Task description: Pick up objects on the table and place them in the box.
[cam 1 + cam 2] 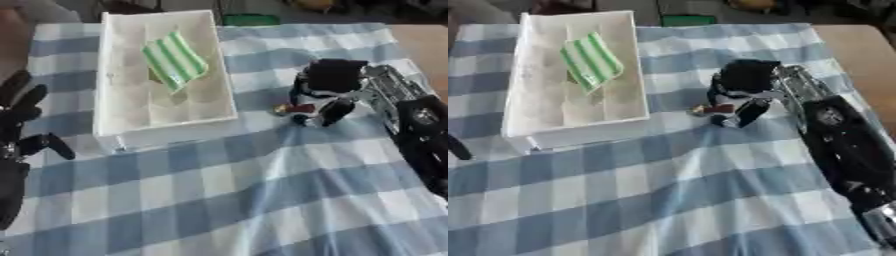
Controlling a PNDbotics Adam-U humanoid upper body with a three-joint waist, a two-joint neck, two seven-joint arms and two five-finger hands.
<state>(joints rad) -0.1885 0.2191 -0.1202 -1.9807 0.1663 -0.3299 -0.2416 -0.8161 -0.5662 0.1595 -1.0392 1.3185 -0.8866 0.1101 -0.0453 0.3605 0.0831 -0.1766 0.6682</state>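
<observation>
Pinching a small red object [298,108] on wrinkled checked cloth [262,200], right hand [325,95] beside rectangular white box [109,100].

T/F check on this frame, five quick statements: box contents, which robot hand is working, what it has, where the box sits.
1. The white box already holds a green-and-white striped item. True.
2. The right robot hand is over the box. False: it is down at the checked tablecloth, to the box's right.
3. The right robot hand's fingers are curled around a small red and yellowish object. True.
4. The left robot hand is holding the striped item. False: it sits idle at the left edge, fingers relaxed, holding nothing.
5. The box sits on bare wood. False: it rests on the blue-and-white checked cloth.
</observation>
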